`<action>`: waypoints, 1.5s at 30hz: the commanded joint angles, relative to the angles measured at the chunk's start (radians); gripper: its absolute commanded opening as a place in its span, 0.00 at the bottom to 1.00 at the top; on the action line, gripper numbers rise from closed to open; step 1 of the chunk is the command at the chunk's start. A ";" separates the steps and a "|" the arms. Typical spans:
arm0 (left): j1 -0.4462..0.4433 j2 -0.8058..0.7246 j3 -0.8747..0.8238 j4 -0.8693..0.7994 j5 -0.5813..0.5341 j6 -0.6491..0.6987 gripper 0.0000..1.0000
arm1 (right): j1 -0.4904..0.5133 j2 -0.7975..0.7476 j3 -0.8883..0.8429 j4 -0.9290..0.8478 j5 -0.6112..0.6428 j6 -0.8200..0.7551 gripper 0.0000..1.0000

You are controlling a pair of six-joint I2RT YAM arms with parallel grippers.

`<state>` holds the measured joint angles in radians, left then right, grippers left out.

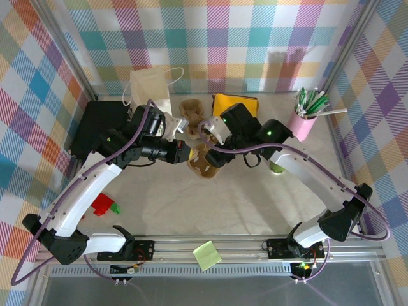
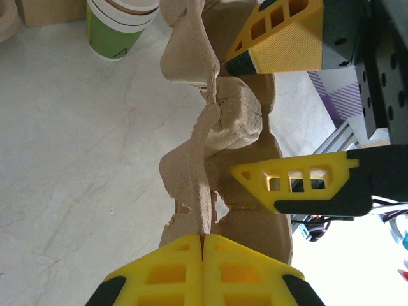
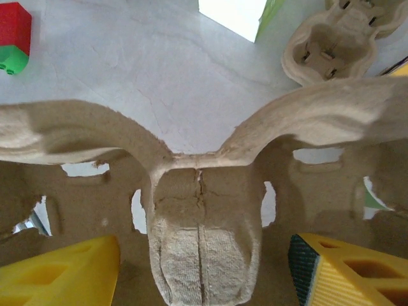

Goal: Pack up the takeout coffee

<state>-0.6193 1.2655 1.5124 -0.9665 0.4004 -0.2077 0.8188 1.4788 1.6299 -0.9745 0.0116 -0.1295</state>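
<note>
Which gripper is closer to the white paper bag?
Left. The left gripper, clamping the cup carrier, sits beside the paper bag; the right gripper straddles the carrier farther right.

There were two pulp cup carriers (image 1: 203, 167) (image 1: 190, 107), one paper bag (image 1: 151, 86), one pink cup of straws (image 1: 303, 126), one green-banded coffee cup (image 2: 113, 35), one red-and-green block (image 1: 102, 205) and one sticky note (image 1: 207, 255).

Bright even light, soft shadows; left wrist view blown-out lower right; right wrist fingers (image 3: 57, 274) slightly soft.
</note>
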 commanded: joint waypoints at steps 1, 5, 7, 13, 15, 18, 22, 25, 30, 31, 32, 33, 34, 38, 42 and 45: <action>-0.003 -0.010 -0.004 0.018 0.018 0.013 0.00 | 0.006 0.005 -0.020 -0.005 -0.024 -0.010 0.71; -0.003 -0.011 -0.009 0.020 0.019 0.012 0.00 | 0.006 0.002 -0.027 0.008 -0.027 -0.008 0.66; -0.003 -0.011 -0.011 0.020 0.020 0.010 0.00 | 0.006 0.000 -0.029 0.014 -0.031 -0.008 0.62; -0.003 -0.012 -0.017 0.024 0.026 0.007 0.00 | 0.006 0.006 -0.033 0.030 -0.035 0.002 0.65; -0.003 -0.014 -0.023 0.026 0.030 0.005 0.00 | 0.006 0.004 -0.035 0.037 -0.038 0.004 0.66; -0.003 -0.014 -0.027 0.028 0.030 0.005 0.00 | 0.006 0.006 -0.037 0.043 -0.041 0.005 0.65; -0.003 -0.013 -0.033 0.028 0.029 0.005 0.00 | 0.006 0.006 -0.043 0.053 -0.045 0.003 0.61; -0.003 -0.017 -0.037 0.032 0.031 0.004 0.00 | 0.007 0.011 -0.045 0.052 -0.048 0.001 0.59; -0.003 -0.019 -0.034 0.037 0.032 0.001 0.00 | 0.006 0.020 -0.050 0.048 -0.042 0.001 0.55; -0.003 -0.020 -0.034 0.037 0.033 0.001 0.00 | 0.006 0.022 -0.050 0.046 -0.041 0.000 0.55; -0.003 -0.020 -0.034 0.037 0.032 0.001 0.00 | 0.006 0.023 -0.048 0.045 -0.041 -0.001 0.55; -0.004 -0.020 -0.034 0.038 0.032 0.001 0.00 | 0.007 0.023 -0.049 0.046 -0.041 0.000 0.55; -0.003 -0.020 -0.034 0.039 0.033 0.001 0.00 | 0.006 0.023 -0.050 0.047 -0.041 0.000 0.56; -0.003 -0.020 -0.033 0.038 0.032 0.001 0.00 | 0.006 0.023 -0.055 0.051 -0.038 0.001 0.60; -0.003 -0.018 -0.034 0.036 0.032 0.001 0.00 | 0.007 0.024 -0.057 0.053 -0.034 0.001 0.60; -0.003 -0.017 -0.034 0.035 0.031 0.001 0.00 | 0.006 0.020 -0.056 0.056 -0.036 0.001 0.55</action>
<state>-0.6193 1.2655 1.4811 -0.9409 0.4103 -0.2089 0.8185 1.4975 1.5818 -0.9325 -0.0147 -0.1272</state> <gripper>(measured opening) 0.047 0.556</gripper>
